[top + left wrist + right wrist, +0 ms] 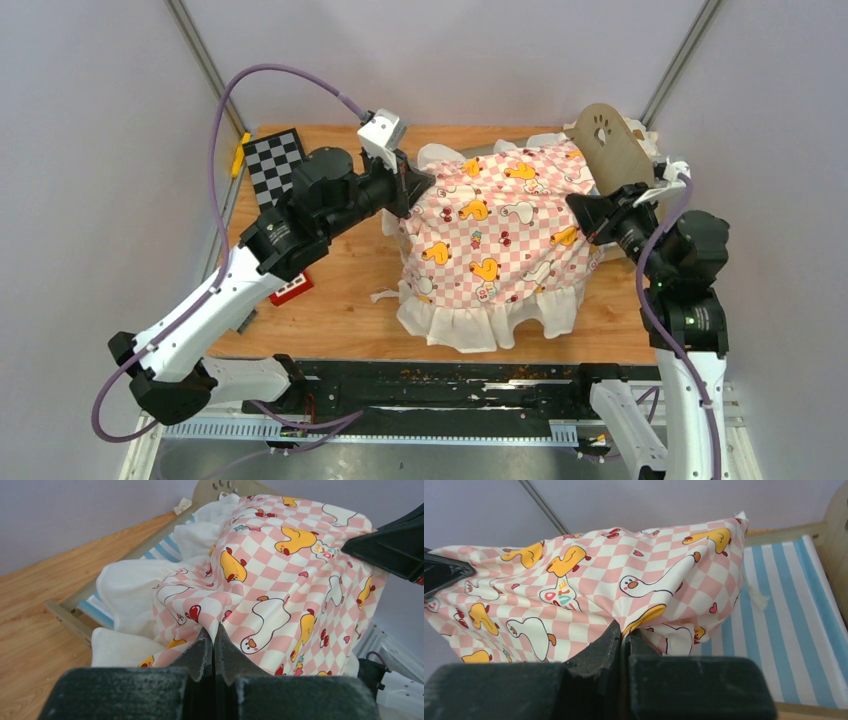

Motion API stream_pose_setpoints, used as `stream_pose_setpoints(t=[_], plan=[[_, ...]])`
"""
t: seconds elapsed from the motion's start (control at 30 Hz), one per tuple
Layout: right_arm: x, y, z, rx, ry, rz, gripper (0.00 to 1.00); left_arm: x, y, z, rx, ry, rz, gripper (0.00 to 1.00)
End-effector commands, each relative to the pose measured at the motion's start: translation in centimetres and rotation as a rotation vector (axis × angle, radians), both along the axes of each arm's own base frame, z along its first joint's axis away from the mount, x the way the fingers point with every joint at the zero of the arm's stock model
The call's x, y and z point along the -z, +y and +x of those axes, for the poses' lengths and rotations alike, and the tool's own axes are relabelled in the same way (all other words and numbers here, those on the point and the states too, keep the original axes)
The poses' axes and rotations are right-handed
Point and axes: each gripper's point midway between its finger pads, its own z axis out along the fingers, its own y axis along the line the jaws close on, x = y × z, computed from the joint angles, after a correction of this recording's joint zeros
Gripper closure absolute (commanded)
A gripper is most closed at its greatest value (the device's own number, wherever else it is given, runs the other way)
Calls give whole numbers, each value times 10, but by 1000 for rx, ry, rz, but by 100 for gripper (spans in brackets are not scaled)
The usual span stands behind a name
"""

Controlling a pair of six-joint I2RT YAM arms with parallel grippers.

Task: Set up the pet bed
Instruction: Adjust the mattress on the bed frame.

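- Light-wood surface [340, 310] fills the middle of the top view, with grey walls behind it.
- Small red object [292, 288] lies at the surface's left edge, beside the left arm.
- Left claw [213, 630] is pinched fully together on a fold of the pink checkered cushion [500, 235], at the cushion's upper-left side in the top view.
- Right claw [624, 630] is likewise clamped tight on the cushion's fabric, at its right side.
- Between the two claws the cushion spreads out, its white ruffle hanging toward the lower centre of the top view.
- Pet bed [608, 150] sits under the cushion, mostly covered; its rounded headboard with the paw cutout stands upright at upper right.
- From the left wrist, the bed's side rail and blue stripes run from lower left up to the headboard at top centre, which gives its long axis.
- Checkerboard card [274, 162] lies at the far left corner.
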Motion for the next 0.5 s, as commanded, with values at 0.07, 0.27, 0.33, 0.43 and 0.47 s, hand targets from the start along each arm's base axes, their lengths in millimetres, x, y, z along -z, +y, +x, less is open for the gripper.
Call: stream_pose_setpoints(t=[0.07, 0.27, 0.33, 0.43, 0.47], plan=[[-66, -12, -34, 61, -212, -50, 100, -9, 19, -25, 63, -30, 36, 100], [-88, -19, -60, 105, -278, -82, 98, -15, 31, -46, 94, -50, 8, 100], [-87, -26, -64, 145, -282, -95, 98, -12, 31, -49, 102, -51, 7, 100], [-75, -40, -64, 223, -261, -109, 98, 0, 24, -49, 129, -38, 16, 100], [-67, -45, -62, 252, -243, -110, 97, 6, 20, -48, 137, -33, 23, 100]])
